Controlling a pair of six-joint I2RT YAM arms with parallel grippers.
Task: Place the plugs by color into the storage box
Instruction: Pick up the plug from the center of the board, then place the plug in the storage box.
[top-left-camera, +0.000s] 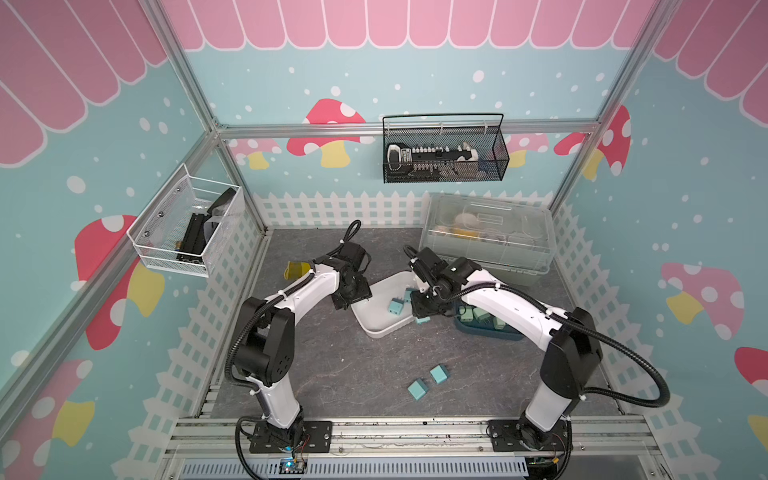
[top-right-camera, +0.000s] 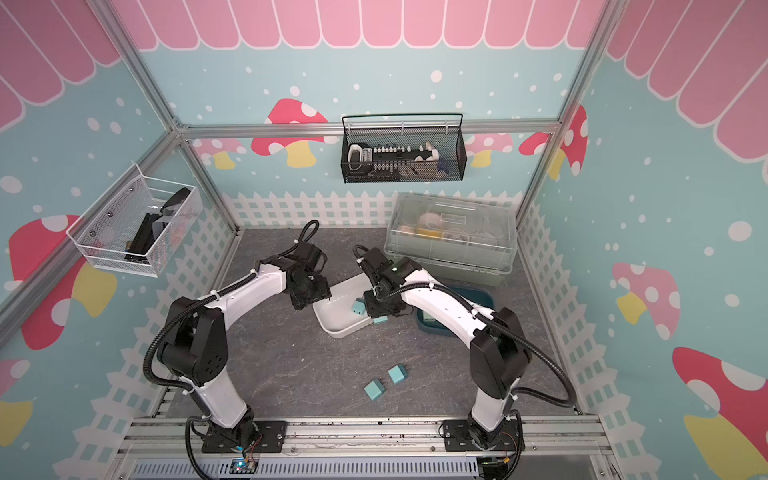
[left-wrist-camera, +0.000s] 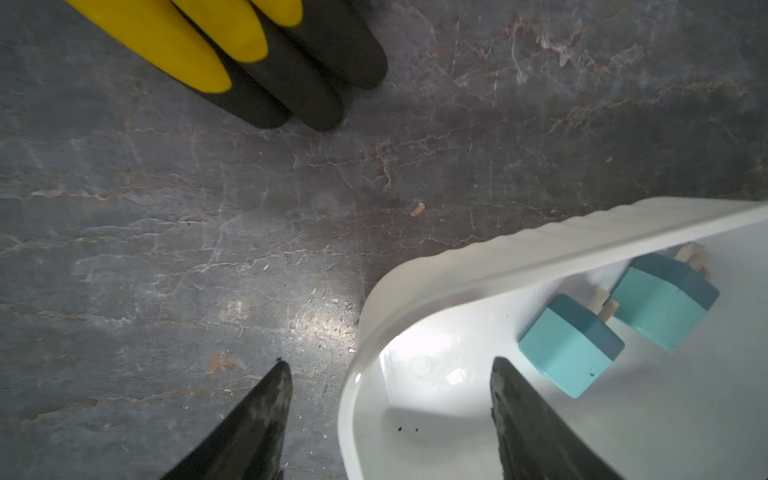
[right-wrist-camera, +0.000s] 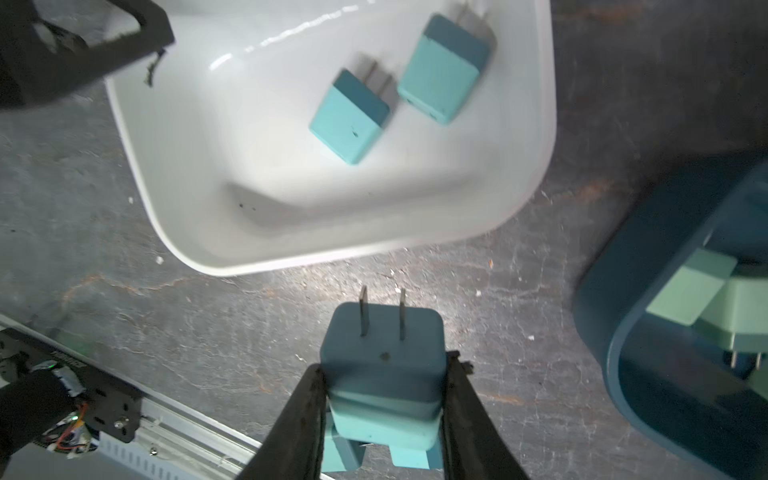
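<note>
My right gripper (right-wrist-camera: 384, 361) is shut on a light blue plug (right-wrist-camera: 382, 374), prongs pointing away, held above the table just off the near rim of the white storage box (top-left-camera: 382, 330). Two light blue plugs (right-wrist-camera: 351, 118) (right-wrist-camera: 442, 70) lie inside that box. Pale green plugs (right-wrist-camera: 690, 293) sit in a dark blue box (top-left-camera: 486, 334) to the right. Two more light blue plugs (top-left-camera: 417, 388) (top-left-camera: 439, 373) lie on the table nearer the front. My left gripper (left-wrist-camera: 388, 361) is open, its fingers either side of the white box's corner wall, holding nothing.
A yellow-and-black object (top-left-camera: 297, 269) lies behind my left arm. A clear lidded container (top-left-camera: 486, 241) stands at the back right. A black mesh basket (top-left-camera: 444, 149) hangs on the back wall and a white one (top-left-camera: 187, 226) on the left wall.
</note>
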